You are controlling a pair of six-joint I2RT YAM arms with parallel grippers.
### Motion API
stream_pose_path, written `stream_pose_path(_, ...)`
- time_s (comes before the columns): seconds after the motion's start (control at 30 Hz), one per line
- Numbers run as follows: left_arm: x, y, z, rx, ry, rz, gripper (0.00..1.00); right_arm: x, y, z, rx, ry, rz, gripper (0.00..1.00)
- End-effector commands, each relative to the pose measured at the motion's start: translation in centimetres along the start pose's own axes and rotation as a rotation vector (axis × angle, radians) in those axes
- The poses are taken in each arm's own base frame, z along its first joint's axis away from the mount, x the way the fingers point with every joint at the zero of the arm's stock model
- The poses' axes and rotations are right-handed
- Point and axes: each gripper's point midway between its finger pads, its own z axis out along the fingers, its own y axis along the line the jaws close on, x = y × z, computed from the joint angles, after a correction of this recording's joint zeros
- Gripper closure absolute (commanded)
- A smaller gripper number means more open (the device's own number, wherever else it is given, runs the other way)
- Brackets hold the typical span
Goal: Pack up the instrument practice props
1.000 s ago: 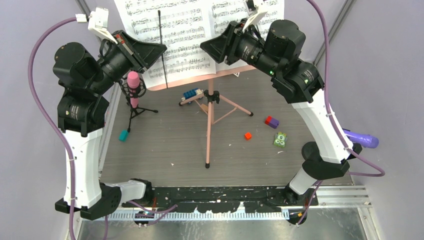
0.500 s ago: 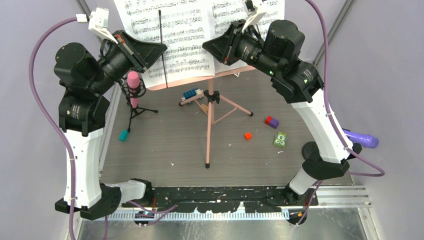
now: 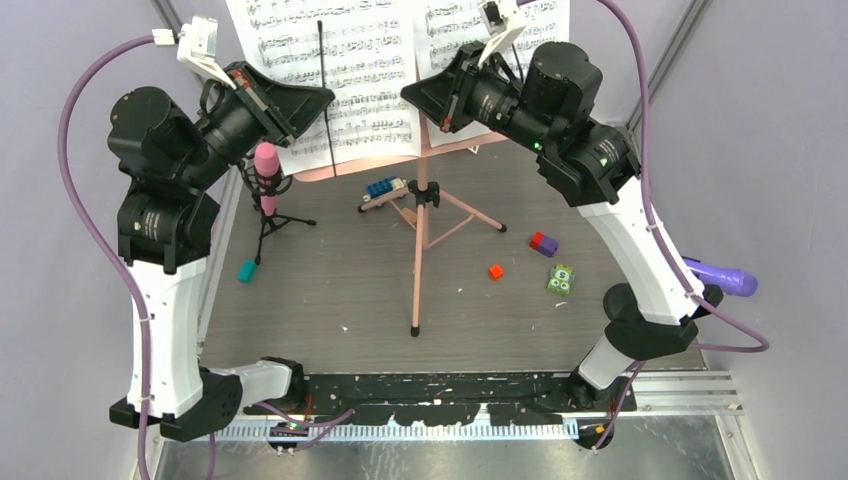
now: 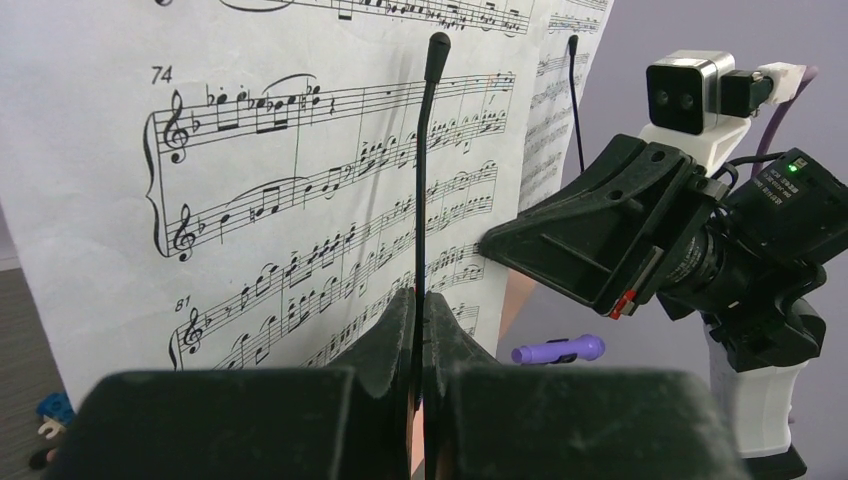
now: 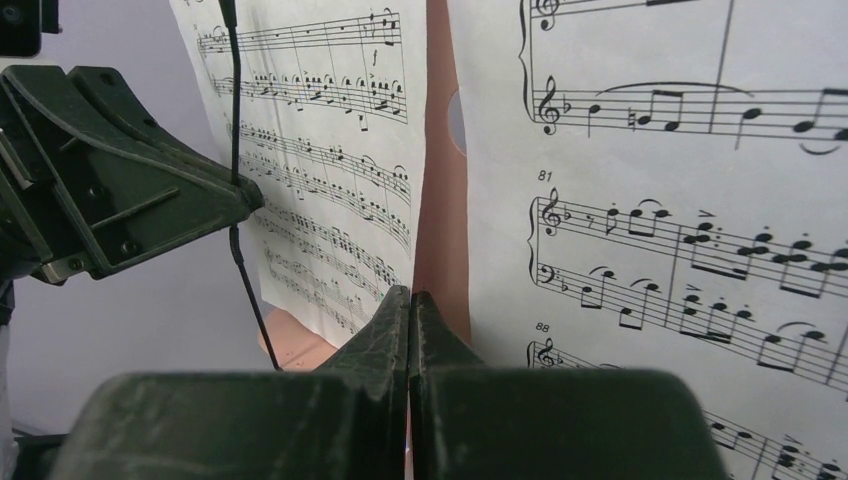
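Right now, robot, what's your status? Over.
Left gripper shut on the black wire over the sheet music. Right gripper shut at the page gap, grip unclear. Pink stand upright, toy car by its legs.

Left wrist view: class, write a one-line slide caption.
Left claw shut on the black page wire before the sheet music, purple microphone beyond.

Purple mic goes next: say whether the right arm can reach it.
Probably not easily: the right end effector is shut at the sheet music, and the purple microphone lies close beside that arm's own lower joints.
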Motion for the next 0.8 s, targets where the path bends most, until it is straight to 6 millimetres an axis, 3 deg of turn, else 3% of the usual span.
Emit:
stream_pose_path(0.0, -1.4, -2.0, -1.0, 0.062, -0.053, 0.055, 1.00, -3.6, 1.8, -2.4, -0.049, -0.107, -0.044, 0.99)
stream_pose_path(0.43, -1.4, -1.9, -1.0, 0.059, -0.051, 0.053, 1.00, -5.8, 2.4, -6.2, -0.025, -0.168, -0.109, 0.99)
stream_pose_path(0.77, -1.4, -1.7, -1.0, 0.050, -0.057, 0.051, 1.00, -6.6, 1.5, -9.6, 0.053, -0.206, -0.171, 0.99)
